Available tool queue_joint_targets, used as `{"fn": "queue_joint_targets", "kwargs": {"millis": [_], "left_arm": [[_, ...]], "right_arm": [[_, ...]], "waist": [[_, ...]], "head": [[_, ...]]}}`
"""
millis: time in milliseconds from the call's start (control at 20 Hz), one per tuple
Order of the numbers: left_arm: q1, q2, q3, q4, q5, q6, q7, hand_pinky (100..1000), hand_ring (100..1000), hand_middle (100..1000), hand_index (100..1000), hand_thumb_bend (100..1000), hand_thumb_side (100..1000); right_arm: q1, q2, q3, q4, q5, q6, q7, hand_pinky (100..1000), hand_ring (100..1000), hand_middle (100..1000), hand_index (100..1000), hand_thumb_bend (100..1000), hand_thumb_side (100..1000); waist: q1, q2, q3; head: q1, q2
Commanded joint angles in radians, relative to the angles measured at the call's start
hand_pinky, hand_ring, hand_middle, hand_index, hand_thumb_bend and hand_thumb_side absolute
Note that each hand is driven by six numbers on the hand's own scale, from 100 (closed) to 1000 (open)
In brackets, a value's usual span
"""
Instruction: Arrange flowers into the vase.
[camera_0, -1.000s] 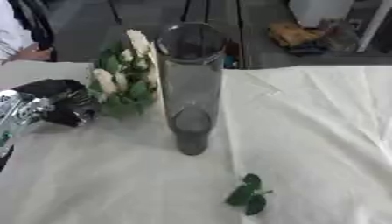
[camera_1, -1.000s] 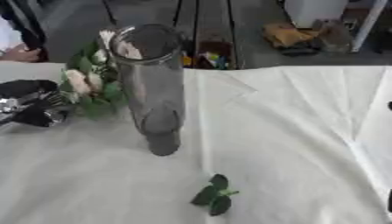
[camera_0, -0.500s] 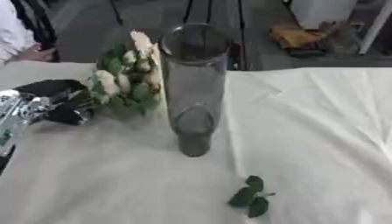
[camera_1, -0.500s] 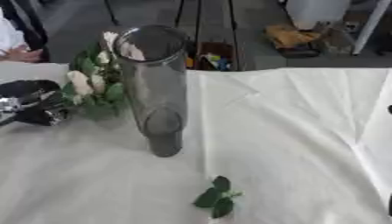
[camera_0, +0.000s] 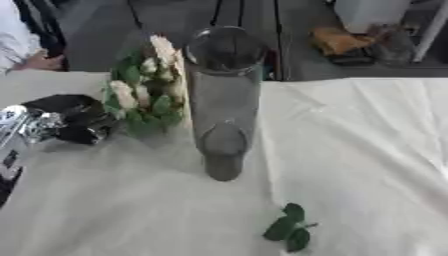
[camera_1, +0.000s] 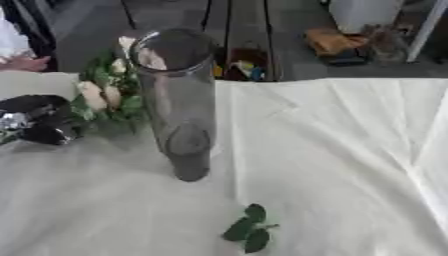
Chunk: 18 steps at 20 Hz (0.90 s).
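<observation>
A tall clear glass vase (camera_0: 224, 100) stands upright on the white tablecloth, empty. Just left of it is a bunch of white flowers with green leaves (camera_0: 144, 97), its heads up and leaning against the vase's side. My left hand (camera_0: 72, 121), black with silver parts, lies at the left edge with its fingers curled round the bunch's lower end. A small loose green leaf sprig (camera_0: 288, 233) lies on the cloth in front of the vase, to its right. My right hand shows in neither view.
The white cloth (camera_1: 350, 150) is creased and covers the table to the right. Beyond the far edge are dark floor, stand legs and boxes (camera_1: 337, 42). A person's sleeve and hand (camera_0: 31, 55) rest at the far left corner.
My left hand has not visibly moved the flower bunch, which is still against the vase. The vase and the loose sprig have stayed put.
</observation>
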Motion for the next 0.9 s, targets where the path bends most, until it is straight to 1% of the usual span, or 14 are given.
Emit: {"fn": "queue_joint_targets", "kwargs": {"millis": [50,150,250,350,450,500,550,600,700,750,900], "left_arm": [[-0.023,0.024,0.014,0.002,0.003,0.001,0.008,701,867,910,969,212,675],[-0.023,0.023,0.016,0.004,0.002,0.001,0.016,665,814,858,920,181,651],[-0.024,0.020,0.018,0.006,0.003,0.003,0.028,637,780,833,895,169,637],[-0.025,0.018,0.019,0.006,0.003,0.003,0.045,572,690,786,859,150,611],[-0.025,0.016,0.018,0.010,0.002,0.003,0.057,553,657,760,842,137,600],[-0.026,0.015,0.018,0.012,0.001,0.005,0.063,517,594,713,816,100,587],[-0.026,0.013,0.018,0.014,0.000,0.008,0.068,508,581,702,812,100,584],[-0.026,0.012,0.018,0.016,-0.002,0.011,0.072,483,540,667,799,100,576],[-0.027,0.010,0.016,0.021,-0.004,0.015,0.073,444,501,617,773,100,558],[-0.027,0.009,0.015,0.023,-0.006,0.015,0.071,439,497,609,768,100,554],[-0.024,0.008,0.014,0.031,-0.014,0.018,0.064,385,440,544,719,100,539]], "right_arm": [[-0.009,-0.006,-0.002,-0.012,-0.012,-0.006,-0.001,631,677,549,750,100,1000],[-0.009,-0.006,-0.002,-0.012,-0.013,-0.005,-0.002,633,678,549,750,100,1000],[-0.009,-0.005,-0.001,-0.012,-0.014,-0.004,-0.001,633,678,548,750,100,1000],[-0.009,-0.004,0.000,-0.012,-0.015,-0.002,0.000,635,679,548,750,100,1000],[-0.009,-0.003,0.000,-0.012,-0.016,-0.001,0.000,635,679,548,750,100,1000],[-0.009,-0.003,0.000,-0.012,-0.017,-0.001,0.000,636,679,547,750,100,1000],[-0.009,-0.002,0.000,-0.012,-0.018,0.000,0.000,636,680,547,751,100,1000],[-0.009,-0.002,0.001,-0.012,-0.019,0.000,0.000,637,680,547,751,100,1000],[-0.010,-0.002,0.001,-0.012,-0.021,0.000,0.001,638,680,547,751,100,1000],[-0.010,-0.001,0.001,-0.012,-0.022,0.000,0.000,638,680,547,751,100,1000],[-0.011,-0.001,0.000,-0.012,-0.027,0.000,-0.001,639,680,546,751,100,1000]], "waist": [[0.003,-0.018,-0.004],[0.003,-0.015,-0.007],[0.004,-0.014,-0.009],[0.004,-0.012,-0.010],[0.004,-0.011,-0.011],[0.004,-0.011,-0.012],[0.004,-0.010,-0.012],[0.004,-0.009,-0.013],[0.005,-0.008,-0.013],[0.006,-0.007,-0.014],[0.007,-0.005,-0.016]], "head": [[0.007,-0.018],[0.009,-0.020],[0.010,-0.021],[0.012,-0.021],[0.013,-0.022],[0.014,-0.022],[0.014,-0.023],[0.014,-0.024],[0.014,-0.024],[0.014,-0.024],[0.015,-0.023]]}}
